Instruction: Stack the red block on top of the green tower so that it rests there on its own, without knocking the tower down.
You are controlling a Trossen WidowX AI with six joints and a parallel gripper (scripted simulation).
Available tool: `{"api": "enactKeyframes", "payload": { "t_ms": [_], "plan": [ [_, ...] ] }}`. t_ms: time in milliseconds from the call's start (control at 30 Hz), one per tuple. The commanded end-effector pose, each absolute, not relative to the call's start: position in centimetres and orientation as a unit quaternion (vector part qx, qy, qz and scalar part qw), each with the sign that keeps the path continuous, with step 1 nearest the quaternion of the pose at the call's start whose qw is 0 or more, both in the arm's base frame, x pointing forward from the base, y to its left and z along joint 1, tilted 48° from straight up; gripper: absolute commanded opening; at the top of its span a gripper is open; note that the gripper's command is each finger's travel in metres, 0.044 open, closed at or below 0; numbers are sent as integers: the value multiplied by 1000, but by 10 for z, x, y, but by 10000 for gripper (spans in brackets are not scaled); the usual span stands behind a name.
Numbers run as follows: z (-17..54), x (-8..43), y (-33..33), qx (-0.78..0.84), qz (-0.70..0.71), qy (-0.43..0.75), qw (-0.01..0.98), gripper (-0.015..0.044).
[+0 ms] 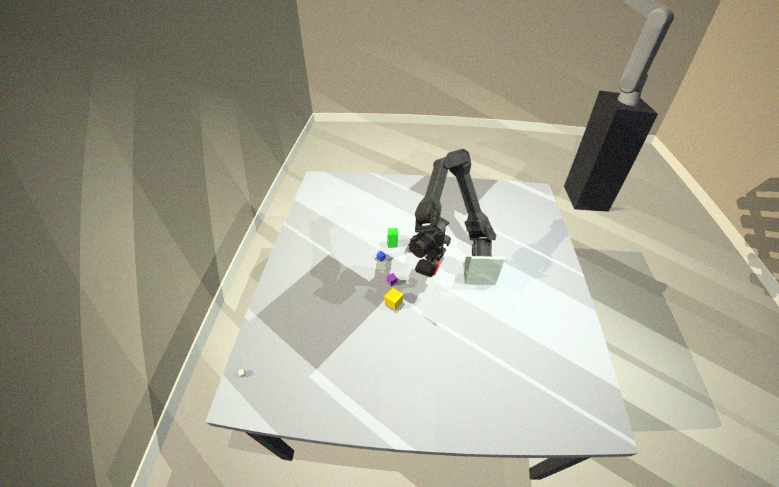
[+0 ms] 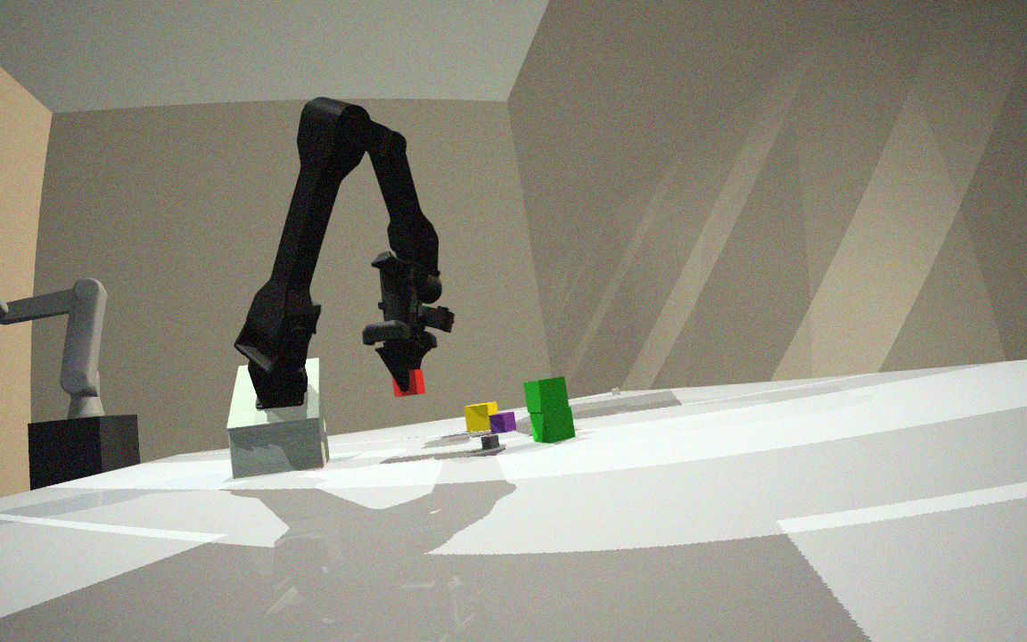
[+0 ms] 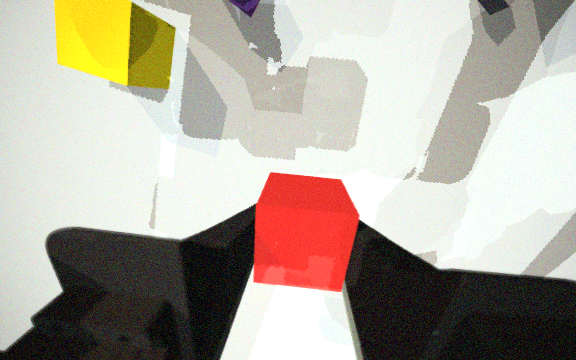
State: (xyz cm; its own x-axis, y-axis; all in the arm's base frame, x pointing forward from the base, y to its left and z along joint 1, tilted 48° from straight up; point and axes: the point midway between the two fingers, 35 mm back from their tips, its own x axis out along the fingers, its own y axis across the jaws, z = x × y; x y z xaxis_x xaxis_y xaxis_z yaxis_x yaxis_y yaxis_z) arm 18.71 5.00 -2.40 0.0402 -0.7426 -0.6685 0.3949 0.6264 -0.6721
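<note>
My gripper (image 3: 301,213) (image 2: 407,382) is shut on the red block (image 3: 304,245) (image 2: 417,382), one finger on each side of it, and holds it above the table. In the top view only a sliver of the red block (image 1: 438,263) shows beside the fingers. The green tower (image 2: 549,408) (image 1: 392,237) is two green blocks, one on the other, upright, with the upper one slightly offset. In the exterior view it stands to the right of my gripper and apart from it; it is not in the wrist view.
A yellow block (image 1: 393,299) (image 2: 480,416) (image 3: 98,40), a purple block (image 1: 391,279) (image 2: 503,422) and a small blue block (image 1: 381,256) stand on the table (image 1: 470,375) near the tower. A pale box (image 2: 277,450) (image 1: 481,271) is at the arm's base. A tiny white block (image 1: 241,373) lies far off.
</note>
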Motion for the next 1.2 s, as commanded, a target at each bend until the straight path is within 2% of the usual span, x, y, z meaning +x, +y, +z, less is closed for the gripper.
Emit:
{"api": "enactKeyframes", "payload": {
  "t_ms": [0, 467, 1167],
  "plan": [
    [-12, 187, 64, -150, -404, 562, 706, 0],
    [3, 190, 78, -149, -403, 563, 706, 0],
    [76, 290, 30, -134, -381, 573, 714, 0]
  ]
}}
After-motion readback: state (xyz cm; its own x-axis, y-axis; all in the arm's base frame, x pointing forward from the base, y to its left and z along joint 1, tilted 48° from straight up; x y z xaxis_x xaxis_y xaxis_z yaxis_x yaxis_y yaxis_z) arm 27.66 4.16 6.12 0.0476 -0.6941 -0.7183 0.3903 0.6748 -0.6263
